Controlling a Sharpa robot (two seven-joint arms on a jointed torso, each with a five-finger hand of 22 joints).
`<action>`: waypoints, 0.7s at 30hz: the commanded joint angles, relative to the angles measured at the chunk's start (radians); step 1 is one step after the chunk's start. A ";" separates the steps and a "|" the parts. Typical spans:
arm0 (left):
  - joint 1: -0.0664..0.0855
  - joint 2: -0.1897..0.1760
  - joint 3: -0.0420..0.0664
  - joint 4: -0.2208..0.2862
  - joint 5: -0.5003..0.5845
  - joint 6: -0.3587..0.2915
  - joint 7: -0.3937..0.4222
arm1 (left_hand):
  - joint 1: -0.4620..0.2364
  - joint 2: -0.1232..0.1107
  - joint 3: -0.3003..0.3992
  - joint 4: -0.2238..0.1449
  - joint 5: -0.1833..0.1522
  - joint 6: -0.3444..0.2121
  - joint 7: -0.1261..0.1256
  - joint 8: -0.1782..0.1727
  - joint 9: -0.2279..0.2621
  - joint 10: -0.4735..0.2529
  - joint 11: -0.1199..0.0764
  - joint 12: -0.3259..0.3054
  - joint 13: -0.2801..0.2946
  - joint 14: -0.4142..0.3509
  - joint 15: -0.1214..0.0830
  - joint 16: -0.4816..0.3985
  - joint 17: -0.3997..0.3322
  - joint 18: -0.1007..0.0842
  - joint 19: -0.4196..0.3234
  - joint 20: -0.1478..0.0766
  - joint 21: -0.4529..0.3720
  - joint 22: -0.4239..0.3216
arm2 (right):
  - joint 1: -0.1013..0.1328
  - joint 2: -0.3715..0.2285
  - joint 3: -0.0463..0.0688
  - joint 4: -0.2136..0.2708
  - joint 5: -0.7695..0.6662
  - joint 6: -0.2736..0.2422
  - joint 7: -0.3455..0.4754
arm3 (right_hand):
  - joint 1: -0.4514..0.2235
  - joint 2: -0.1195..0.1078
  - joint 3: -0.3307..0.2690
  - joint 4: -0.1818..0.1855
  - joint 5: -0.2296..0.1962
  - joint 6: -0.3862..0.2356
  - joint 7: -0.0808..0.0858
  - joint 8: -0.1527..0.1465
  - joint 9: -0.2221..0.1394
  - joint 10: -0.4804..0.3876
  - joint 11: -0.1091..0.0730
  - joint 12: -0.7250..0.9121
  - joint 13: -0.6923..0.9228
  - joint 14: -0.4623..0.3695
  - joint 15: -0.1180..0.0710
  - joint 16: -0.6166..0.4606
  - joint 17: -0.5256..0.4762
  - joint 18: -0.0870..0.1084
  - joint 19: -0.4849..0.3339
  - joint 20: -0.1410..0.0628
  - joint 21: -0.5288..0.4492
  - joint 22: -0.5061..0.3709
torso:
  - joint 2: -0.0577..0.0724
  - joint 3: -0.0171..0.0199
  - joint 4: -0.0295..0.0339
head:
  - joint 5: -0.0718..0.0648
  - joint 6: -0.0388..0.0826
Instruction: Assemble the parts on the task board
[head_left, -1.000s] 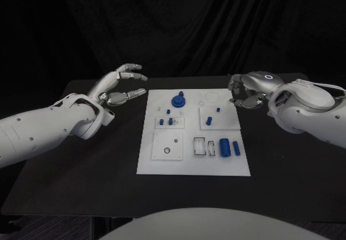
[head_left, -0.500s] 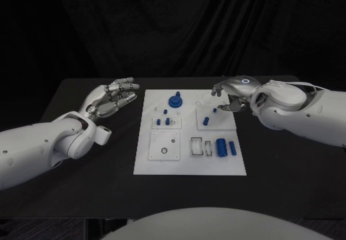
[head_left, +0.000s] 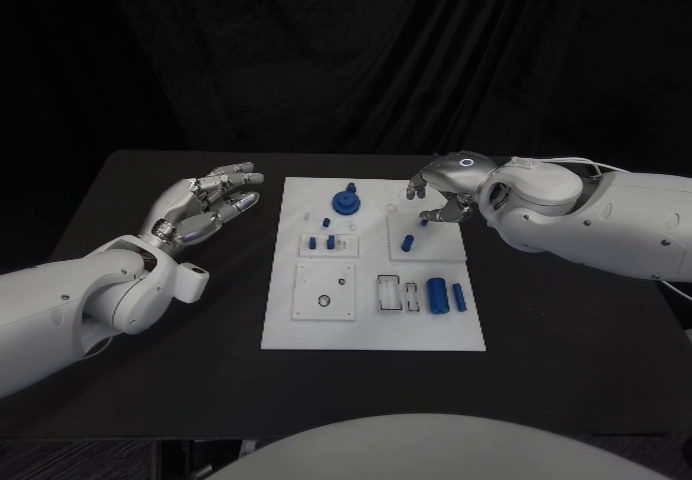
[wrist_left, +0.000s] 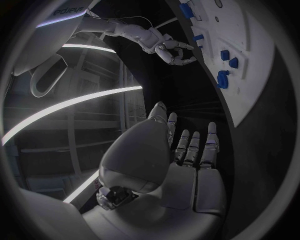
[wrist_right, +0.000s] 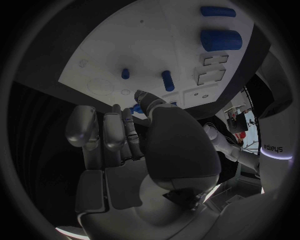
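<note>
The white task board (head_left: 372, 330) lies in the middle of the black table. On it stand a blue round part with a peg (head_left: 346, 203), small blue pegs (head_left: 320, 242), a blue peg (head_left: 410, 242), a thick blue cylinder (head_left: 437, 296) and a thinner one (head_left: 459, 295). My right hand (head_left: 437, 196) hovers over the board's far right part, fingers pointing down and apart, holding nothing. The right wrist view has the same pegs (wrist_right: 167, 80) and cylinders (wrist_right: 220, 40) beyond my fingers (wrist_right: 119, 132). My left hand (head_left: 209, 200) is flat with straight fingers, left of the board (wrist_left: 250, 45).
A square white plate with a hole (head_left: 325, 292) and two empty rectangular slots (head_left: 392, 291) sit on the near half of the board. Bare black table (head_left: 173, 380) surrounds the board on all sides. In the left wrist view my right hand (wrist_left: 172, 50) hangs over the board's far end.
My right hand has moved a little further in over the board's far right part. My left hand has risen a little.
</note>
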 joint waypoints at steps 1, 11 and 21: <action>-0.002 0.000 0.001 0.006 0.016 0.025 0.192 | 0.011 -0.003 -0.005 -0.001 0.004 -0.005 0.005 -0.004 -0.001 0.001 0.007 0.002 -0.001 0.003 0.003 0.004 0.000 0.008 0.000 0.006 0.006 -0.002 | -0.005 0.002 0.001 -0.008 -0.013 0.026 0.006 | 0.004 -0.006 0.007 0.003 0.003 0.014 0.004 -0.015 -0.003 0.018 -0.002 -0.009 -0.014 0.004 0.001 0.004 -0.004 -0.012 0.010 0.000 0.006 0.144 | 0.000 -0.0120 0.0092 | -0.010 0.000; -0.005 0.002 0.001 0.005 0.016 0.033 0.187 | 0.020 0.000 -0.006 -0.009 0.004 -0.016 0.006 -0.005 -0.006 0.001 0.012 0.003 -0.001 0.006 0.010 0.008 0.002 0.007 0.002 0.010 0.006 -0.004 | -0.011 0.002 0.001 -0.019 -0.013 0.038 0.000 | -0.003 -0.008 0.014 0.006 0.003 0.089 0.018 -0.031 0.007 0.066 -0.006 -0.031 -0.048 0.005 -0.001 0.007 -0.010 -0.012 0.013 -0.002 0.004 0.144 | -0.001 -0.0121 0.0093 | -0.013 0.000; -0.007 0.004 0.001 0.003 0.016 0.045 0.179 | 0.029 0.006 -0.009 -0.019 0.004 -0.026 0.009 -0.005 -0.011 0.001 0.019 0.006 -0.001 0.021 0.026 0.018 0.009 0.007 0.006 0.018 0.007 -0.007 | -0.028 0.002 0.001 -0.031 -0.013 0.043 -0.005 | -0.008 -0.007 0.015 0.008 0.003 0.093 0.018 -0.038 0.009 0.075 -0.007 -0.035 -0.053 0.000 0.000 -0.001 -0.019 -0.010 0.008 -0.002 -0.009 0.141 | 0.000 -0.0127 0.0060 | -0.004 0.000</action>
